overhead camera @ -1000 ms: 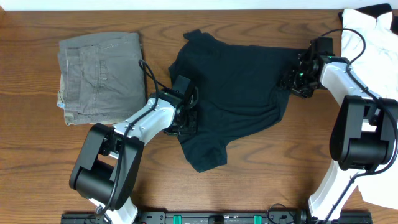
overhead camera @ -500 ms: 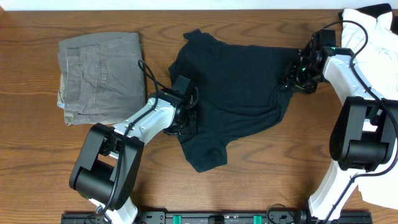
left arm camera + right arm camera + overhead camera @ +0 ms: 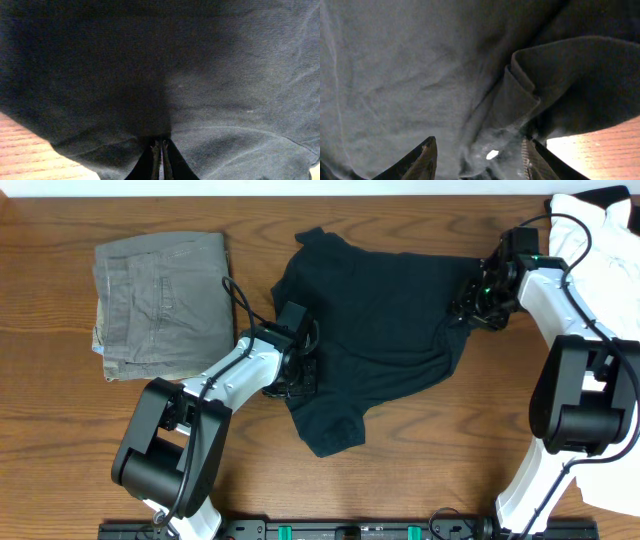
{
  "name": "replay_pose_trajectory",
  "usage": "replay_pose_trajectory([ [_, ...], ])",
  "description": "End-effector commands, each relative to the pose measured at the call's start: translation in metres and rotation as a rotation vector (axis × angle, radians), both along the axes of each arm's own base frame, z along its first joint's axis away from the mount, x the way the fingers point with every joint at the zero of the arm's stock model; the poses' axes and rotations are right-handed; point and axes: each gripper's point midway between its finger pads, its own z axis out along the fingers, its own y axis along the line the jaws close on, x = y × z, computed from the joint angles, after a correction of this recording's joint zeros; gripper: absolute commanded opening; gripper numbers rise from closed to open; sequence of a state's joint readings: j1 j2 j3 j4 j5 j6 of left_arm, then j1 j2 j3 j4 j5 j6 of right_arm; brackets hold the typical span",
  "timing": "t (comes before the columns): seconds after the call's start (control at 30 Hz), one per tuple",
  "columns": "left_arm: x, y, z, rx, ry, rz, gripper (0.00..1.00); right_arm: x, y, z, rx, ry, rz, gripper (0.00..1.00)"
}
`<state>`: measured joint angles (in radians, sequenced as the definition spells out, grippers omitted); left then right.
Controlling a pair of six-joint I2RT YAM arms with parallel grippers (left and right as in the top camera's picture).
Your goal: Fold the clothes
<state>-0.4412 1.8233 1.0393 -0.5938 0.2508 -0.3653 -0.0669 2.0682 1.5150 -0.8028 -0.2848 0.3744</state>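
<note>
The clothes, a black T-shirt [image 3: 380, 320], lie crumpled on the middle of the wooden table. At the shirt's lower left edge my left gripper [image 3: 300, 375] rests on the cloth. In the left wrist view that gripper [image 3: 161, 147] is shut, its tips pinching the black fabric [image 3: 200, 75], which creases away from them. My right gripper [image 3: 468, 305] is at the shirt's right edge. The right wrist view shows it [image 3: 479, 152] open, its fingers [image 3: 426, 155] straddling a bunched fold of the shirt [image 3: 520, 95] with a small white tag.
Folded grey-green trousers [image 3: 160, 305] lie at the left of the table. A white garment [image 3: 600, 235] is heaped at the far right corner, close behind the right arm. Bare wood [image 3: 420, 450] shows in front of the shirt.
The right gripper has risen slightly at the shirt's right edge. The left arm and the shirt's left side have not moved.
</note>
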Motion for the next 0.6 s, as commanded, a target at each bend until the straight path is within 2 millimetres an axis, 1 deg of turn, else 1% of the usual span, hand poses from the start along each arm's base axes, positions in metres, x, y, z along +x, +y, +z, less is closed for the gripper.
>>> replay_pose_trajectory([
  [0.0,0.0,0.006,-0.002,0.029,-0.006,-0.008,0.07,0.003,0.013,0.0,0.014,0.013,-0.046,0.52],
  [0.13,0.0,0.006,-0.002,0.029,-0.006,-0.008,0.07,0.002,0.022,0.0,0.023,0.028,-0.083,0.51],
  [0.27,-0.001,0.006,-0.002,0.029,-0.005,-0.008,0.07,0.002,0.021,-0.002,-0.019,0.038,-0.118,0.51],
  [0.33,-0.001,0.006,-0.002,0.029,-0.005,-0.008,0.07,0.005,0.024,-0.002,-0.032,0.019,-0.11,0.52],
  [0.43,-0.001,0.006,-0.002,0.029,-0.005,-0.008,0.07,0.016,0.033,0.002,-0.028,-0.036,-0.071,0.53],
  [0.57,-0.001,0.006,-0.002,0.029,-0.005,-0.008,0.07,0.018,0.038,0.003,-0.031,-0.047,-0.067,0.53],
])
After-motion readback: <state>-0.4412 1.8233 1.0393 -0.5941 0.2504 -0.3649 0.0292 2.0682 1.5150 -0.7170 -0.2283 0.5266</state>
